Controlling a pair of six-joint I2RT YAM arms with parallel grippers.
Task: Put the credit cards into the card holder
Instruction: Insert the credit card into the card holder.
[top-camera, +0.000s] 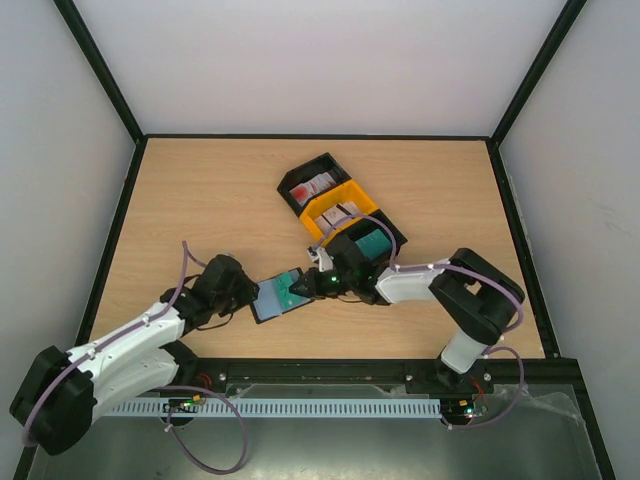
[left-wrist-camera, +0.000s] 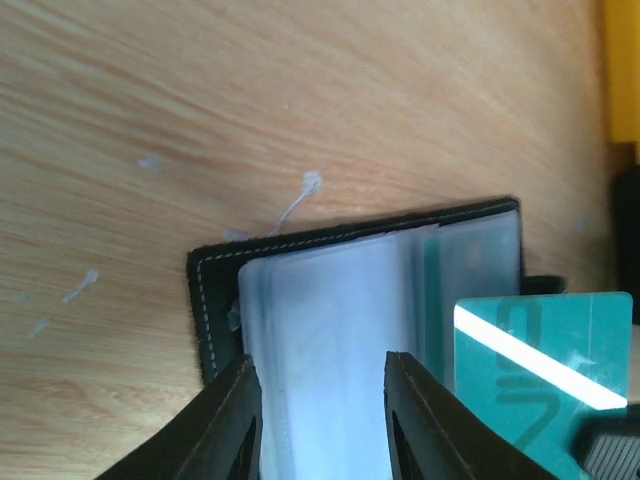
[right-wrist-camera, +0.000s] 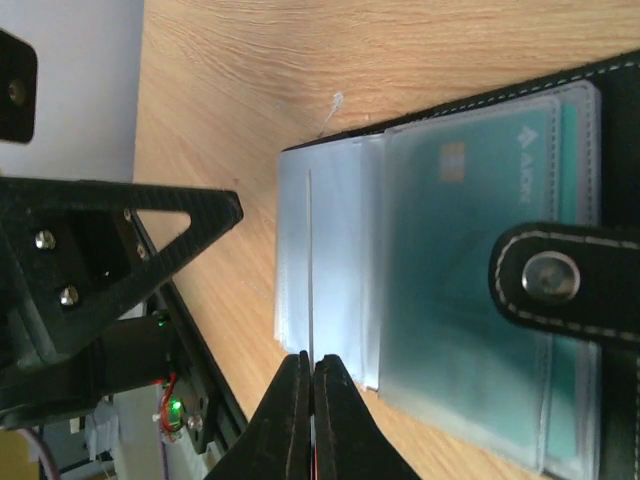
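Card holder on table, credit card over it, trays behind

A light wooden table with a fine pale grain filled the middle of the scene, bordered by a thin black frame along its far, left and right sides. Plain white walls rose behind the far edge and on both sides, with black corner posts slanting upward at far left and far right. Soft, even light fell on the tabletop, which bore a few small whitish scuffs, and a black rail ran along the near edge.
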